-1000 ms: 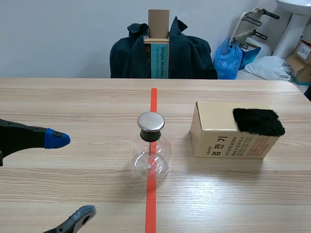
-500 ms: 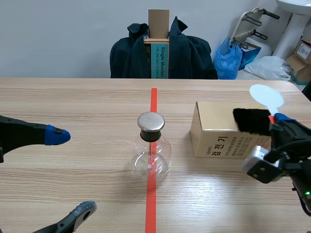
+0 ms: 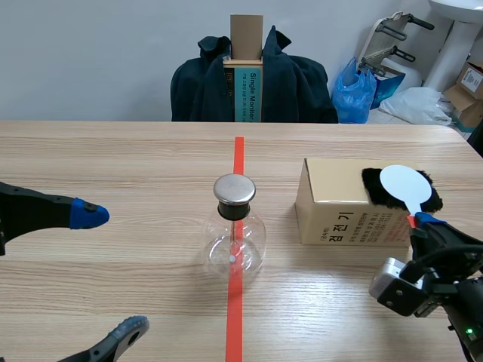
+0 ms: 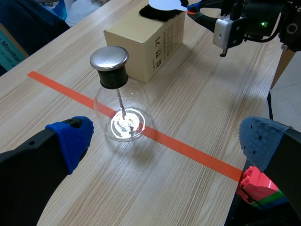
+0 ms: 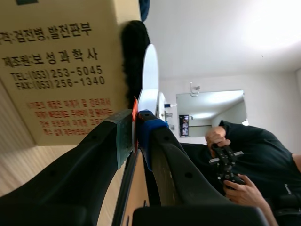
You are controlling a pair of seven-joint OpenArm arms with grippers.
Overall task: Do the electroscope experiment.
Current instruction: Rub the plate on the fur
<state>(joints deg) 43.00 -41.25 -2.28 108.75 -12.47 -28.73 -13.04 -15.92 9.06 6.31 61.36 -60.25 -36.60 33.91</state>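
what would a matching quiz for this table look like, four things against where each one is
Things
1. electroscope flask
2. black fur pad
3. white disc
4. cardboard box

Places
A. held in the right gripper
B. standing on the orange-red tape line
C. lying on top of the box
D. beside the flask, printed text on its side

Pairs: 1-B, 2-C, 3-A, 4-D
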